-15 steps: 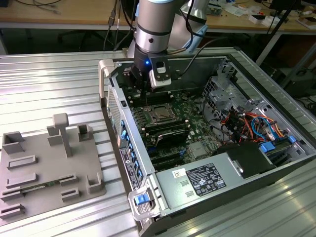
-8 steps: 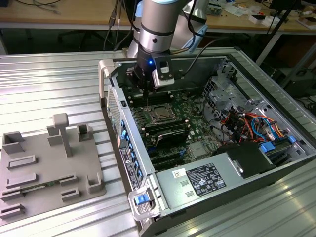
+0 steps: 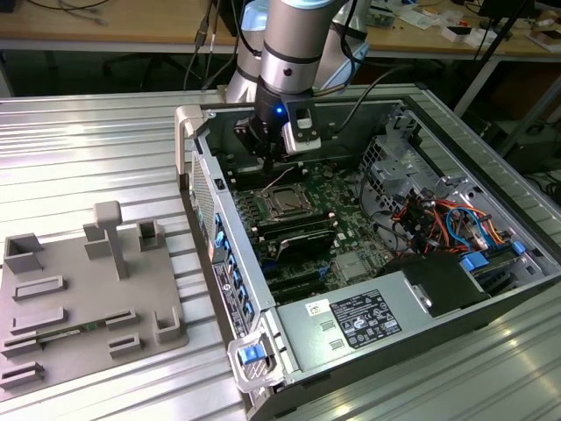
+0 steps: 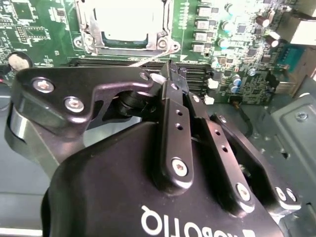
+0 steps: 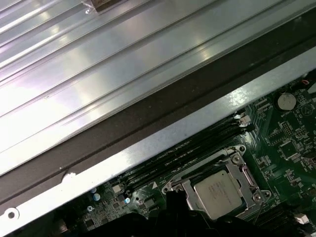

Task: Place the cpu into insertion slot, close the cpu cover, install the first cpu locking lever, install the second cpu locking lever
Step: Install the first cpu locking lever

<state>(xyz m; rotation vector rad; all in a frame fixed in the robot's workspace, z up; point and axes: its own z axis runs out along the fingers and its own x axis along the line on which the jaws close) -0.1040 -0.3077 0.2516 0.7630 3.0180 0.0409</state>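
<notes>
The cpu (image 3: pixel 286 204) (image 4: pixel 129 19) (image 5: pixel 218 192), a dull silver square chip, lies flat in the insertion slot (image 3: pixel 272 195) on the green motherboard inside the open computer case. The cpu cover (image 4: pixel 92 30) (image 5: pixel 188 184), a silvery frame, lies down around the chip. My gripper (image 3: pixel 269 165) (image 4: pixel 170 69) hangs just above the board at the socket's edge, with its black fingers (image 4: pixel 174 123) pressed together. A thin silvery locking lever (image 4: pixel 140 61) runs right beside the fingertips. I cannot tell whether they touch it.
Long black memory slots (image 3: pixel 294 235) lie beside the socket. A power supply (image 3: pixel 368 320) and bundled cables (image 3: pixel 438 219) fill the case towards the exterior view's right. The case wall (image 5: pixel 148 138) rises close by. A grey fixture plate (image 3: pixel 88 289) rests on the table outside.
</notes>
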